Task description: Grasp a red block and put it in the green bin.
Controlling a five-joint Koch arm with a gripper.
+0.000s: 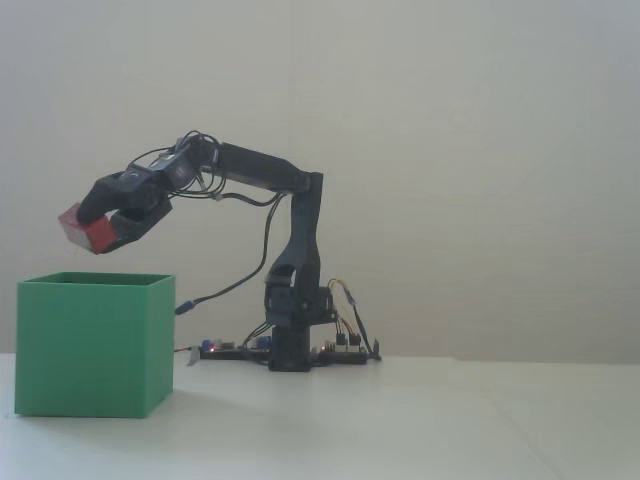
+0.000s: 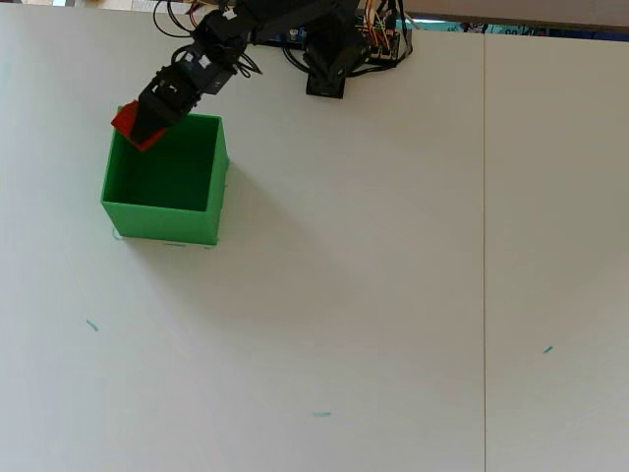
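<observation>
The pale surface [image 2: 393,295] fills the overhead view, split by a thin seam running top to bottom on the right side, with a few tiny teal marks scattered across its lower part. In the fixed view it meets a plain light wall [image 1: 480,150] behind the robot.

The green bin [image 1: 92,345] stands on the surface at the left of both views, open at the top, its inside showing nothing but green walls and floor from overhead [image 2: 162,177].

The black arm [image 1: 290,260] rises from its base at the far edge of the surface, bends at the elbow and reaches out to the left, with loose cables looping around the upper link. Circuit boards [image 1: 345,348] with small lit points lie beside the base.

The pincer [image 1: 100,228] is clenched on the red block [image 1: 85,229], its dark jaws pressing the brick from either side. The red block hangs in the air just above the bin's rim in the fixed view. From overhead the red block [image 2: 131,124] sits over the bin's far left corner, overlapping the rim there, with the pincer [image 2: 144,119] angled down toward that corner.
</observation>
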